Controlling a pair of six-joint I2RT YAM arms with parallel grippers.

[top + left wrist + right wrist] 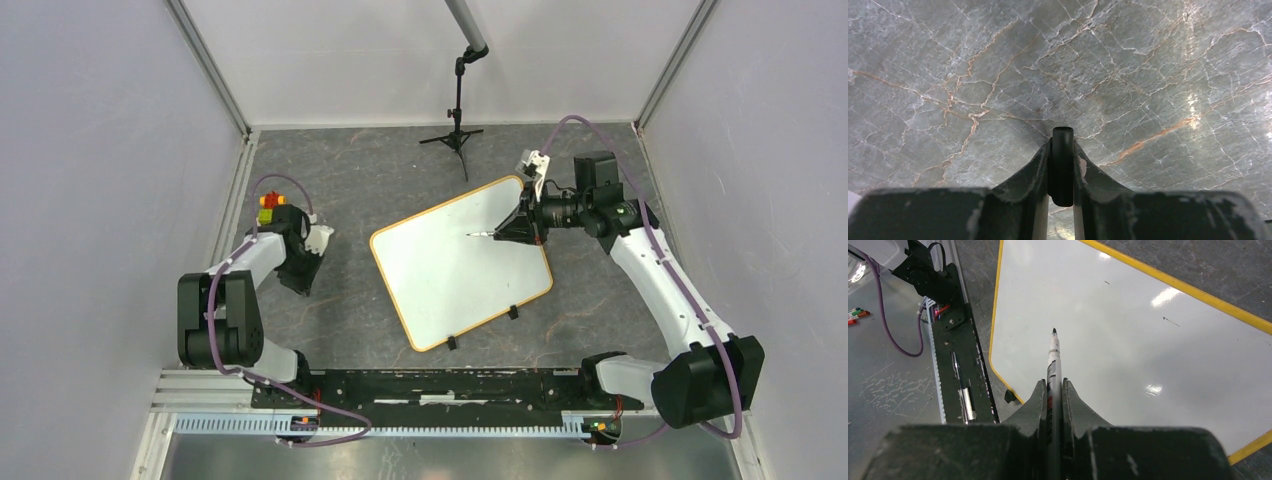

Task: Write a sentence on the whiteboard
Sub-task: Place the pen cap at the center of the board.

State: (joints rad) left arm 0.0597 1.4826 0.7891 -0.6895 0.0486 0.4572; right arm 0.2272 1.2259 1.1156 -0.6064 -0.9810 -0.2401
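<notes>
Whiteboard: large flat white rectangular board (450,275) with a thin yellow-orange rim. It lies askew on the grey veined stone bench (350,180) between the two arms, with its black clip feet on the near edge.
Right claw (1053,386): shut tight on a slim white-and-grey marker (1054,357). The dark tip is bare and points out over the board's plain face. Whether it touches cannot be told.
Left claw (1062,146): opening around a short black cylinder (1062,165), over bare bench, well left of the board.

whiteboard (450,270) w/ yellow rim, flat, skewed, ctr of scene
</notes>
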